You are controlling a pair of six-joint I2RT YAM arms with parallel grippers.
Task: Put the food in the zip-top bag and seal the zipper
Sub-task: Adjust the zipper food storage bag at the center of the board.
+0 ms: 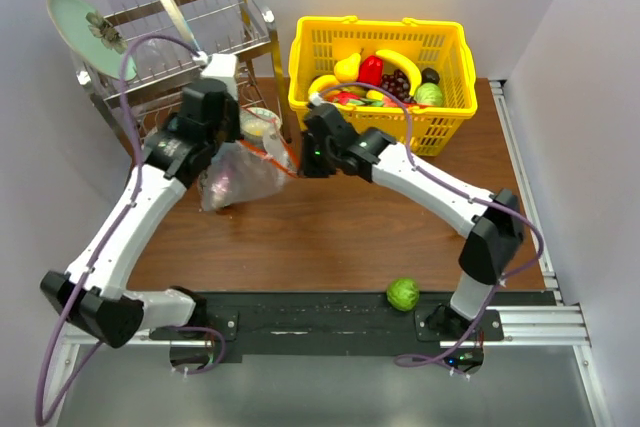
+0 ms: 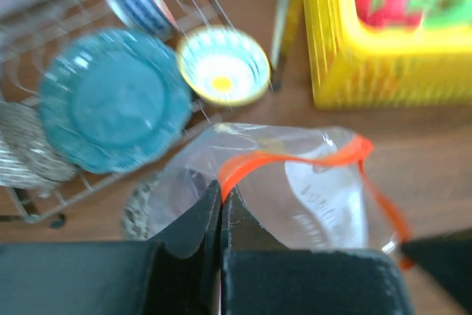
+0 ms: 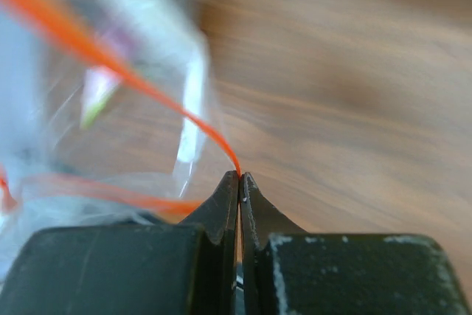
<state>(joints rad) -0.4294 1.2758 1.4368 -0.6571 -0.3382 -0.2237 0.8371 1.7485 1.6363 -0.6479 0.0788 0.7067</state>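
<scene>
Zipper pinched by both clenched claws.
The left gripper (image 2: 221,201) and right gripper (image 3: 240,182) are each closed tight on the zipper (image 2: 295,160). The zip-top bag (image 1: 235,177) is held up between dish rack (image 1: 190,22) and yellow basket (image 1: 380,47). A round green piece (image 1: 403,294) is seen at the near edge of the table (image 1: 300,237).

The rack (image 1: 190,22) stands at the upper left of the top view, with the basket (image 1: 440,132) just right of it at upper centre, holding food (image 1: 372,69). The bag (image 1: 235,177) is held up off the table (image 1: 330,232) left of centre, in front of the rack. The left gripper (image 2: 221,195) sits at the left end of the zipper (image 2: 295,160), the right gripper (image 3: 240,178) at its right end. A round fruit (image 1: 403,294) lies lower centre-right, at the table's near edge, well apart from the bag. In the left wrist view a plate (image 2: 110,97) sits in the rack at upper left, a bowl (image 2: 223,64) just right of it, both behind the bag
</scene>
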